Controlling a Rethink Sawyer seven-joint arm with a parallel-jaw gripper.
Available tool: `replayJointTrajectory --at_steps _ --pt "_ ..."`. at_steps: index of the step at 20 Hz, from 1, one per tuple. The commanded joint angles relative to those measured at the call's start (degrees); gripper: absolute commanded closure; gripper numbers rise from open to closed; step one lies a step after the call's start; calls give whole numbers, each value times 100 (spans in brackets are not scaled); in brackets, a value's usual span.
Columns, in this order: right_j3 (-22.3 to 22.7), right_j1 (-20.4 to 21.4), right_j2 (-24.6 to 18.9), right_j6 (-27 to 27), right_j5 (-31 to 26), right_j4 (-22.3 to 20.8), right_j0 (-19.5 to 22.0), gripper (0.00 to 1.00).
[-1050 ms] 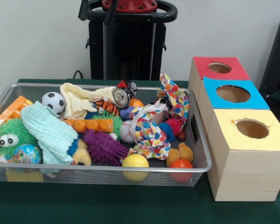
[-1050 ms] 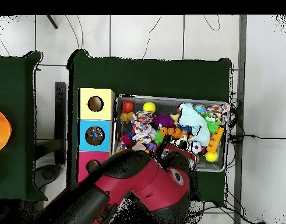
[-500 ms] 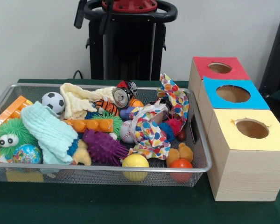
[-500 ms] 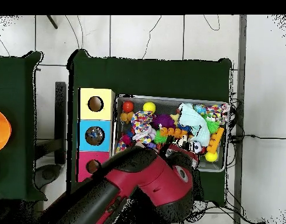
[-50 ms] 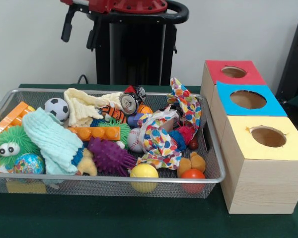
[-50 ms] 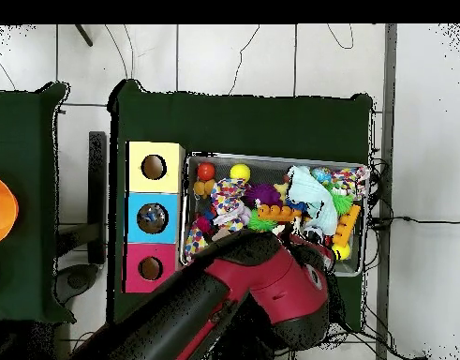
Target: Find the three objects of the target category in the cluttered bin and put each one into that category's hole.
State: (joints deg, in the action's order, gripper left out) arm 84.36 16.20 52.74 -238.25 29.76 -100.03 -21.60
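Observation:
A wire mesh bin (image 5: 212, 148) (image 6: 275, 159) holds a jumble of toys. Among them are a soccer ball (image 5: 56, 108), a baseball (image 5: 134, 140), a yellow ball (image 5: 144, 175) (image 6: 239, 172), a red ball (image 5: 192, 178) (image 6: 206, 172), a globe ball (image 5: 29, 163), a purple spiky toy (image 5: 110, 155), a crushed can (image 5: 130, 102) and cloths. To the right stand three boxes with holes: red (image 5: 233, 72) (image 6: 150, 268), blue (image 5: 248, 99) (image 6: 152, 217) and yellow (image 5: 268, 136) (image 6: 153, 167). My gripper (image 5: 80, 29) hangs open and empty high above the bin's back left. In the overhead view the red arm (image 6: 261, 291) hides it.
A spotted cloth (image 5: 161, 141), a pale blue cloth (image 5: 52, 141), a cream cloth (image 5: 84, 106), orange bricks (image 5: 97, 133) and a green googly-eyed toy (image 5: 12, 146) fill the bin. The arm covers the bin's lower edge in the overhead view. An orange object (image 6: 1, 210) lies on a side table.
The arm has swung left in the front view, carrying the gripper from above the bin's middle toward its left. In the overhead view it covers more of the bin. The toys have not moved.

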Motion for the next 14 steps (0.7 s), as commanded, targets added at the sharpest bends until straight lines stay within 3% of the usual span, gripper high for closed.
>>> replayJointTrajectory --at_steps 1,14 --pt "-187 -196 -1176 1351 -230 203 164 0" --pt "-461 -461 -1537 1653 -710 369 358 0"
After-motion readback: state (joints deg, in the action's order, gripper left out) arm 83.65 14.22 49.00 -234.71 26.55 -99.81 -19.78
